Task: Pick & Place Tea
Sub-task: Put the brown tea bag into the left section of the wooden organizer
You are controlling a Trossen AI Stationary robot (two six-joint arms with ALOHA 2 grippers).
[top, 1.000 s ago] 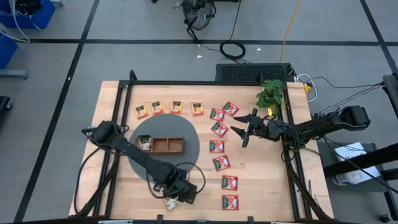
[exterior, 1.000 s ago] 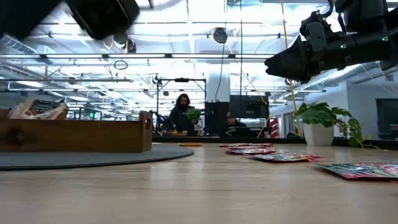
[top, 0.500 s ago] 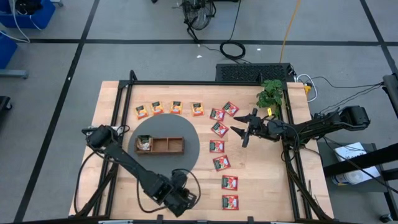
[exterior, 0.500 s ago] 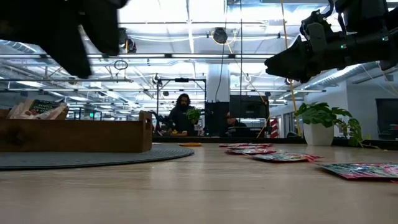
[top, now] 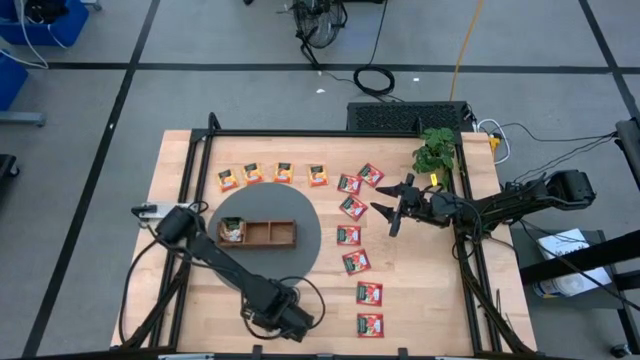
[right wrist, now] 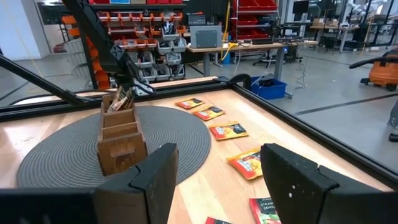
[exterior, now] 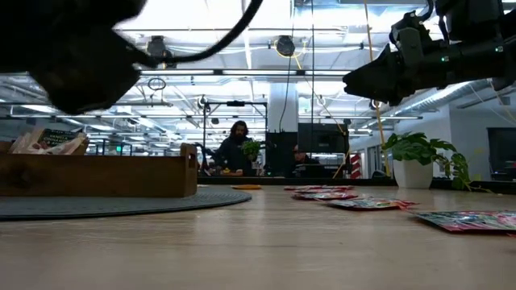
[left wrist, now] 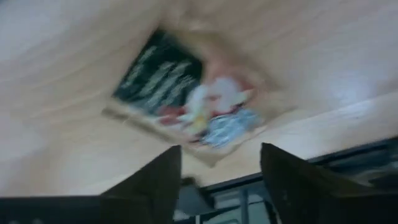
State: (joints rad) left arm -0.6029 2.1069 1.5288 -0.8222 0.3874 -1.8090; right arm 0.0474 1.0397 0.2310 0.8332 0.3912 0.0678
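Left gripper (top: 285,322) low at the table's (top: 420,290) near edge, fingers parted over a tea packet (left wrist: 186,102) that only its wrist view shows, lying flat on the wood, right gripper (top: 393,207) open, hovering beside the red packets (top: 349,235), wooden tray (top: 258,233) on the round mat (top: 300,215)

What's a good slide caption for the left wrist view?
Left end effector, fingers apart, above a tea packet lying on the wooden table.
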